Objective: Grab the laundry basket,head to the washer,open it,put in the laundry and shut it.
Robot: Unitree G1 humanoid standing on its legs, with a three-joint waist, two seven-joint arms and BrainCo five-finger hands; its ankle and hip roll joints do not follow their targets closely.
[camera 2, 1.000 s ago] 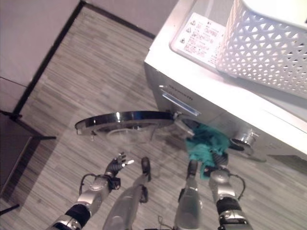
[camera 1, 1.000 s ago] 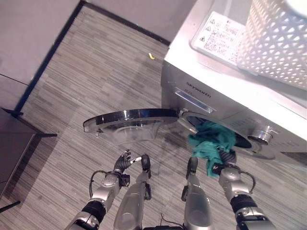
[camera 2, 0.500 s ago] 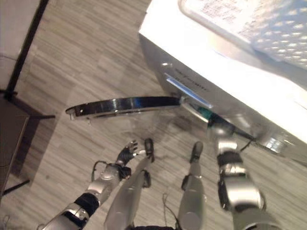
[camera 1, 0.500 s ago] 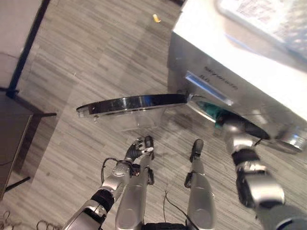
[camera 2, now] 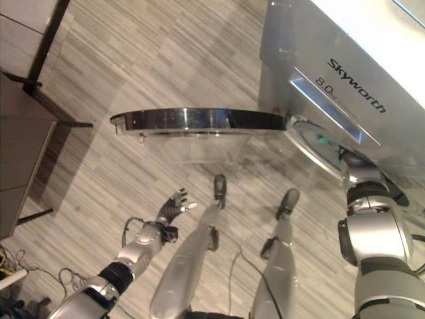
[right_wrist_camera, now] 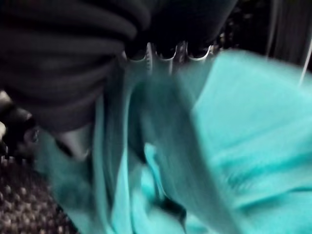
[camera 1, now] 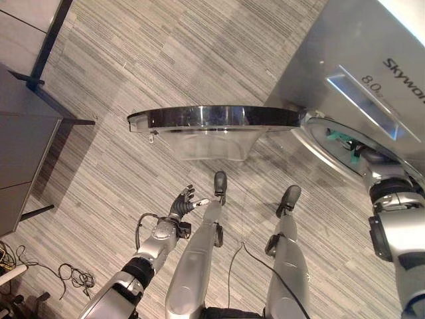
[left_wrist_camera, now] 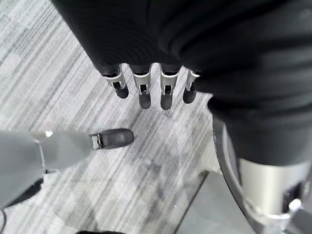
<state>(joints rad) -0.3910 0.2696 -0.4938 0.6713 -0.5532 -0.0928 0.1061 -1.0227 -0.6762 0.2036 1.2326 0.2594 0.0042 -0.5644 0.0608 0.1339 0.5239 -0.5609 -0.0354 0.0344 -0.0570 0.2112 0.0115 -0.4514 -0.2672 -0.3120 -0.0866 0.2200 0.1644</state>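
The washer (camera 1: 372,60) stands at the far right, its door (camera 1: 212,118) swung wide open to the left. The teal laundry (right_wrist_camera: 234,146) sits in the drum with the right hand (right_wrist_camera: 165,51); its grip I cannot tell. Left hand (camera 1: 180,203) hangs low, fingers spread, empty. Shutting the door remains.

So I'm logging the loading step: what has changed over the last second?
The right robot hand has carried the teal cloth from the lip of the washer opening into the drum; its arm now reaches in and only a sliver of teal shows at the opening. The camera has also shifted. The washer door stays swung open, and the left robot hand stays open over the floor.
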